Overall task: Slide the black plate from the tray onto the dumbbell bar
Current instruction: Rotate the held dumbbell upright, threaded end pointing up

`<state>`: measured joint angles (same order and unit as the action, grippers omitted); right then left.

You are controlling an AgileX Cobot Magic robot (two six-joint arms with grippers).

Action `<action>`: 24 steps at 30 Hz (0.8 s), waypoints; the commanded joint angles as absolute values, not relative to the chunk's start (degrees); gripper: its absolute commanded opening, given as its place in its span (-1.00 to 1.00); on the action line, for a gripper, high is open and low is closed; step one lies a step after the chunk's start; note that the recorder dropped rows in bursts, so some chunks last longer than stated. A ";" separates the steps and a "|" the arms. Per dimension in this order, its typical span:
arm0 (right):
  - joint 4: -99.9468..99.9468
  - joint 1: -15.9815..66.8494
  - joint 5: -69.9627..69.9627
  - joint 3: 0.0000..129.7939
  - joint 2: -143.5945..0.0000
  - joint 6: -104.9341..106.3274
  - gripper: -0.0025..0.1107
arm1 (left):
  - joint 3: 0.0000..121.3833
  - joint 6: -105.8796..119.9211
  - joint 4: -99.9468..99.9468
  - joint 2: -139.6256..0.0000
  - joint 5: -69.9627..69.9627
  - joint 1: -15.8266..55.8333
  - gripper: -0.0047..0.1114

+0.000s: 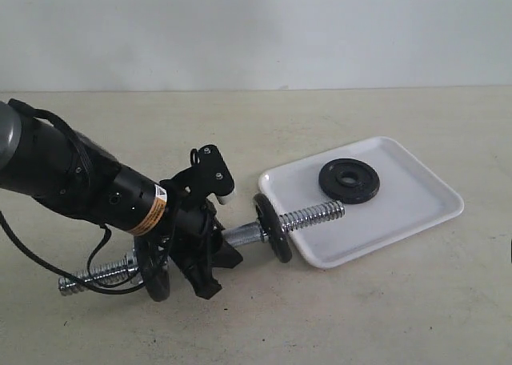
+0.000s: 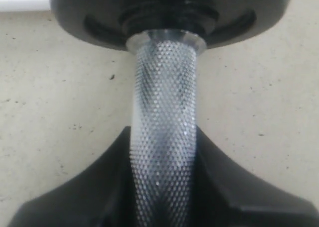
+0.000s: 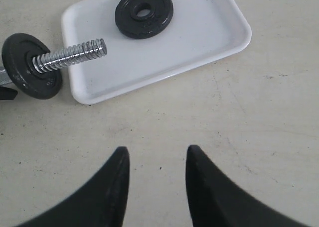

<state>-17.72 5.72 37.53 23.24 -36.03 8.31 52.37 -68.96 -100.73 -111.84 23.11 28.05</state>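
Steadying the bar: the left fingers (image 2: 89, 199) are clamping on the knurled middle of the dumbbell bar (image 1: 240, 236), holding it low over the worktop (image 1: 360, 317) and slanting toward the tray (image 1: 416, 209).
Bar end: the free threaded end is reaching over the tray's near rim. One fitted disc (image 1: 273, 227) is sitting just inboard of the thread, and a second disc (image 1: 158, 283) is sitting at the far end beside the arm.
Black plate (image 1: 350, 181): it is lying flat inside the tray, near the thread tip but apart from it, with nothing touching it.
Right fingers (image 3: 112, 187): they are standing apart with nothing between them, hovering over bare worktop short of the tray.
Step in hand: the bar is seemingly being presented for loading, while the pickup of the plate is not yet starting.
Next move: the right fingers are probably needing to cross to the tray, come down over the plate's raised rim and pinch one edge. They would then be tipping it upright, lining its centre hole with the thread and pushing it along.
Care: a flat disc on a glossy tray is likely to skid, so the pinch is calling for a firm, square bite.
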 commanded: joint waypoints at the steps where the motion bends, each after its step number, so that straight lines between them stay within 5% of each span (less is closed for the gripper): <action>1: -17.72 5.85 37.44 23.39 -35.96 8.66 -0.36 | 52.73 -69.75 -99.95 -108.50 25.67 28.55 -0.84; 24: -17.72 5.85 37.33 23.39 -35.96 9.42 -0.36 | 52.63 -62.89 -90.77 -105.79 30.80 28.55 -0.84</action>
<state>-17.72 5.72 37.53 23.24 -36.03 8.86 51.49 -63.27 -95.15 -110.34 25.21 28.28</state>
